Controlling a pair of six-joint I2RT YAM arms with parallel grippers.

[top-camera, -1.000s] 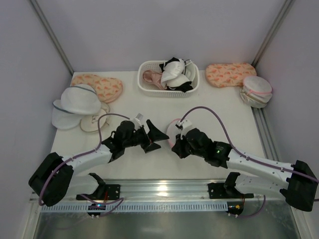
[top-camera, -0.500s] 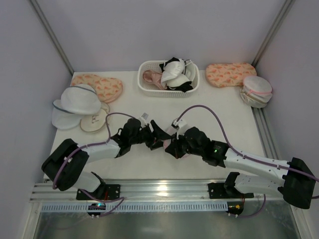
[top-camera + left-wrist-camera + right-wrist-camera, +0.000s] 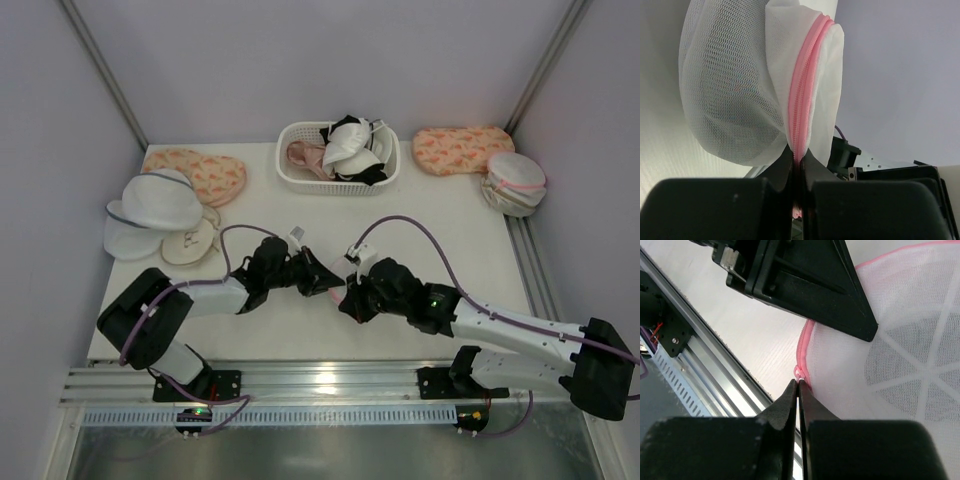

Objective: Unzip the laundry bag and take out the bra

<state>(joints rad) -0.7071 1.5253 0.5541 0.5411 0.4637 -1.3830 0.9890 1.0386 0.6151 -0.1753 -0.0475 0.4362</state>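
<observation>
White worktop (image 3: 480, 240) carries everything, with two black-and-white arms reaching in from its near edge and meeting near the middle. At the far edge stands a white slotted basket (image 3: 290, 172) heaped with black, white and pink garments. Orange patterned pouches lie on either side of it, one far left (image 3: 200, 172) and one far right (image 3: 460, 148). White mesh domes with grey-blue rims (image 3: 150, 208) sit at the left edge, and a stack of pale rounded pieces (image 3: 515, 182) sits at the right.

The laundry bag (image 3: 730, 90) is held between the two arms at the near centre of the worktop; whether its underside touches the surface I cannot tell. It is translucent white mesh, domed, with paler ribs fanning across one face. The left fingers (image 3: 740, 205) are pressed together on its rim, pinching the pink zipper (image 3: 805, 85), which runs straight up from their tips. The right fingers (image 3: 765, 440) are also pressed together, just beside the left ones, with the small pale pull tab (image 3: 799, 373) caught at their tips at the pink edge.
</observation>
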